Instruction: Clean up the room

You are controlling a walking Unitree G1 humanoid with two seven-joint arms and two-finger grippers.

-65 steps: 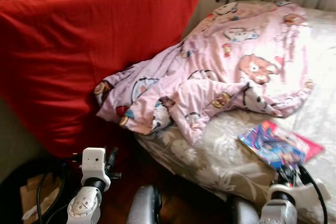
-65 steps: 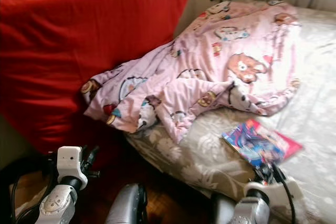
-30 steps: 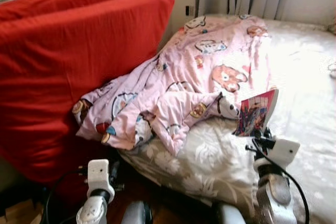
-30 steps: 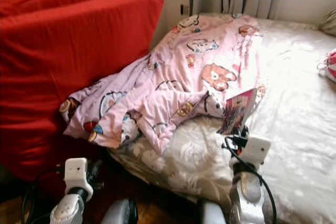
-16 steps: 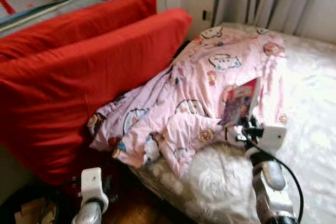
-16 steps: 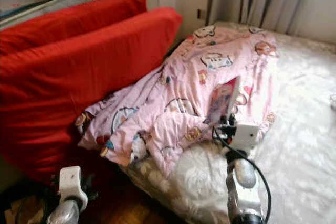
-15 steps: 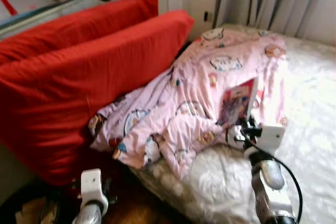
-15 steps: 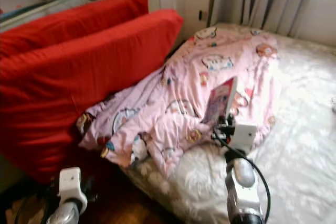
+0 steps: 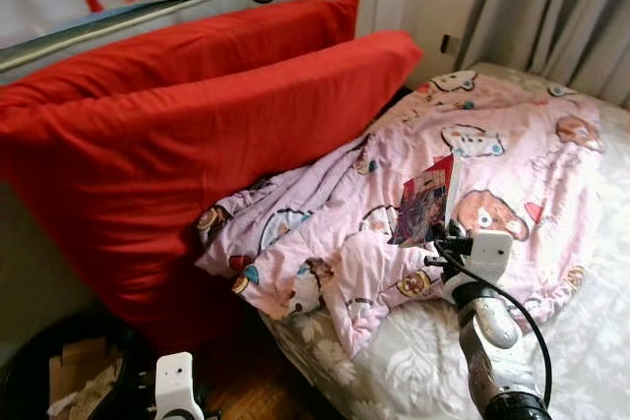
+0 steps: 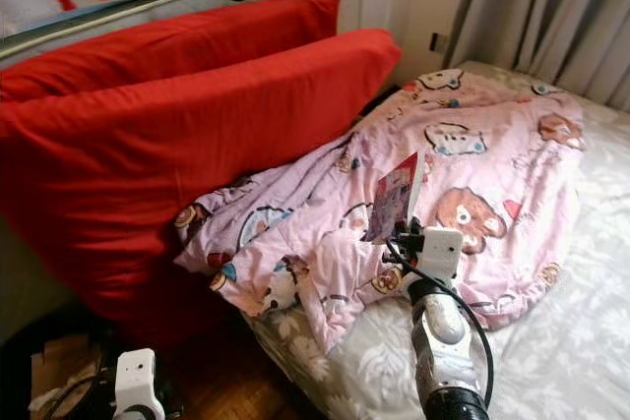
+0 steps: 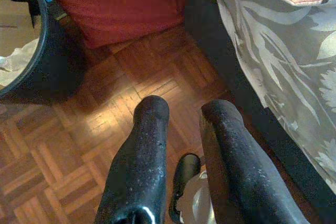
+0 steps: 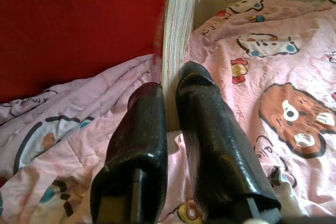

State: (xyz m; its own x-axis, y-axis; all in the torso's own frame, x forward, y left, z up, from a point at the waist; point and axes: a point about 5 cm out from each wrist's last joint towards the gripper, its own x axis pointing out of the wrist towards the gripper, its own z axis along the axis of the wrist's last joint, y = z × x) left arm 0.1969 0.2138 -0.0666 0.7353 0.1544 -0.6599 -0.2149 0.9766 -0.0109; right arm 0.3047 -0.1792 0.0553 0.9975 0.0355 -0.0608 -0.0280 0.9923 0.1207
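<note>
In the head views, the right pincer (image 9: 445,239) is raised over the pink cartoon blanket (image 9: 472,159) and holds a thin book (image 9: 425,206) upright, its colourful cover facing the two red pillows (image 9: 197,135). The book stands clear above the blanket, near its middle folds. The blanket lies crumpled on the bed (image 10: 551,361), one end running down against the lower pillow. The pillows lean beside the bed, and grey curtains (image 10: 551,17) hang behind it. The left arm (image 9: 175,386) hangs low beside the bed.

In the left wrist view, the left pincer (image 11: 181,124) hangs over the wooden parquet floor (image 11: 105,129), its fingers set slightly apart and gripping nothing; the bed's floral sheet and a dark round bin (image 11: 31,51) flank it.

In the right wrist view, the right pincer's two fingers (image 12: 199,108) are clamped on the book's lower edge, pages edge-on, with the blanket below.
</note>
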